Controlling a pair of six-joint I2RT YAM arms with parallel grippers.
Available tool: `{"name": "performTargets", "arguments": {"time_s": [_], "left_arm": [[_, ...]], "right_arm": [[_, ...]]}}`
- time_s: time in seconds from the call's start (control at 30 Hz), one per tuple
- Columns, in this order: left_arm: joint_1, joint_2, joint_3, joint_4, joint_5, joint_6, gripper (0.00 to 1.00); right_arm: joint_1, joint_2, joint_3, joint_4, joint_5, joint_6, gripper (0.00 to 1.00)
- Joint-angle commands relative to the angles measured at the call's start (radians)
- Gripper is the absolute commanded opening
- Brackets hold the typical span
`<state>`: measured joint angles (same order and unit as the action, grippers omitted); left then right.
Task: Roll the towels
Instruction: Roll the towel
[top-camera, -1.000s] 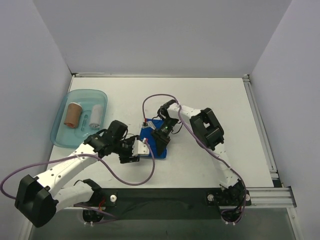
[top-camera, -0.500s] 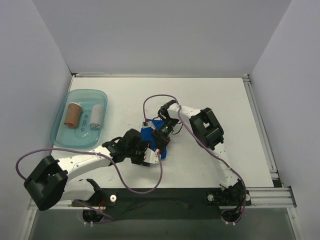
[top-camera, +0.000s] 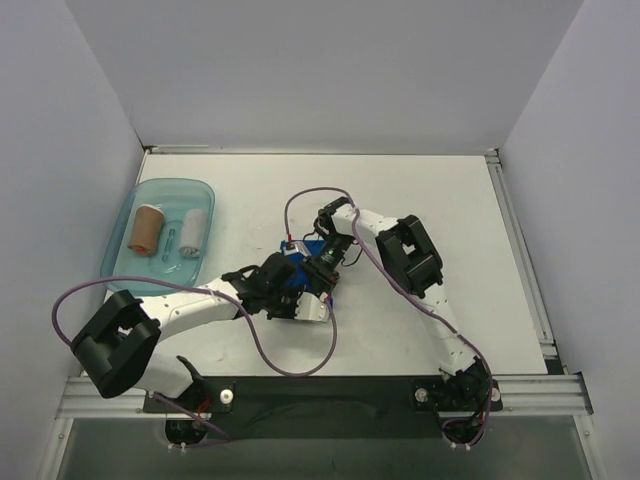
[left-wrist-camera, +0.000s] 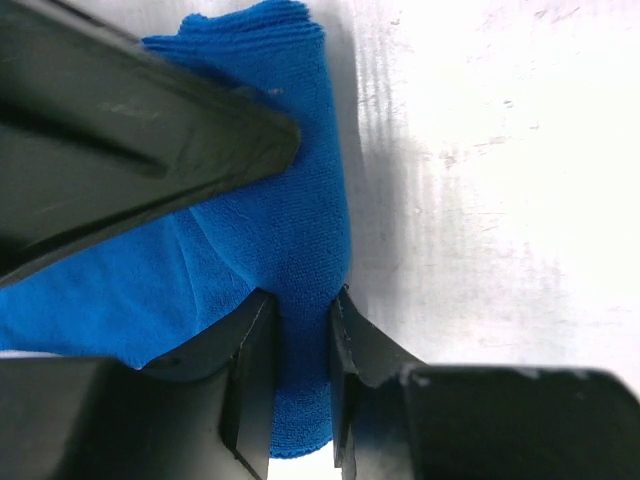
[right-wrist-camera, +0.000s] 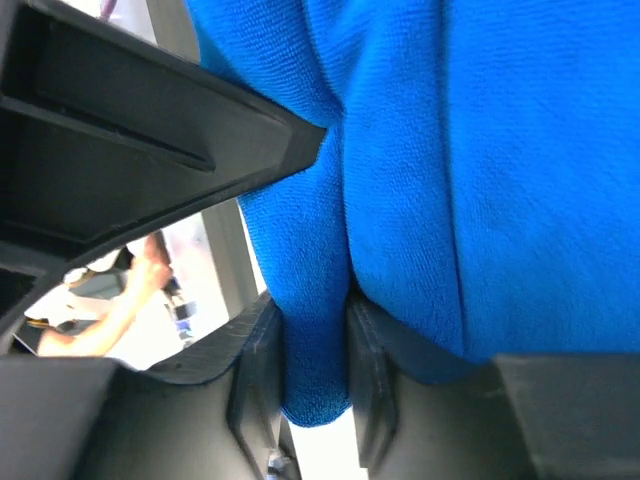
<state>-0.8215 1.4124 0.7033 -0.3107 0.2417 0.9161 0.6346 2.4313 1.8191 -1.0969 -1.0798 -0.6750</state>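
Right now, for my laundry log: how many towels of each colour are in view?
blue towel: 1
tan towel: 1
white towel: 1
total: 3

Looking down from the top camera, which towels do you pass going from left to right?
tan rolled towel → white rolled towel (both in the tray) → blue towel

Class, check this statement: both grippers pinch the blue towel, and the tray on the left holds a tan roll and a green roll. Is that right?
Not quite. The top external view shows the tray holding a tan roll and a white roll, not a green one. The left gripper and right gripper do both pinch the blue towel.
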Motion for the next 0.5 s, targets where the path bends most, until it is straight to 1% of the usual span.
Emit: {"name": "performTargets", "arguments": {"time_s": [0.0,0.03,0.07,0.13,0.17,0.2,0.23,0.3,0.33,0.37,0.43,0.47], "left_arm": [[-0.022,0.034,-0.004,-0.251,0.088,-0.129,0.16],[-0.022,0.040,-0.001,-0.267,0.088,-0.152,0.13],[-0.019,0.049,0.002,-0.284,0.088,-0.154,0.11],[-0.005,0.089,0.012,-0.326,0.091,-0.149,0.07],[0.019,0.115,0.024,-0.353,0.105,-0.148,0.07],[0.030,0.131,0.038,-0.372,0.138,-0.148,0.07],[0.042,0.149,0.079,-0.392,0.163,-0.148,0.07],[0.064,0.218,0.131,-0.467,0.220,-0.149,0.08],[0.073,0.246,0.186,-0.493,0.244,-0.146,0.09],[0.084,0.296,0.211,-0.546,0.264,-0.141,0.09],[0.117,0.347,0.261,-0.596,0.316,-0.128,0.10],[0.131,0.397,0.312,-0.646,0.335,-0.120,0.11]], "right_arm": [[-0.010,0.046,0.069,0.081,0.115,-0.003,0.34],[-0.012,0.043,0.072,0.083,0.115,0.002,0.39],[-0.015,0.040,0.074,0.081,0.112,0.011,0.46],[-0.035,0.006,0.049,0.083,0.090,0.015,0.51],[-0.048,-0.014,0.031,0.084,0.083,0.012,0.55],[-0.064,-0.065,0.017,0.088,0.071,0.011,0.56],[-0.079,-0.095,-0.012,0.089,0.043,0.018,0.56],[-0.143,-0.181,-0.033,0.097,-0.001,0.057,0.51],[-0.170,-0.207,-0.040,0.097,-0.034,0.075,0.50],[-0.212,-0.233,-0.050,0.098,-0.045,0.093,0.49],[-0.259,-0.317,-0.066,0.095,-0.048,0.136,0.49],[-0.298,-0.372,-0.084,0.094,-0.033,0.144,0.49]]}}
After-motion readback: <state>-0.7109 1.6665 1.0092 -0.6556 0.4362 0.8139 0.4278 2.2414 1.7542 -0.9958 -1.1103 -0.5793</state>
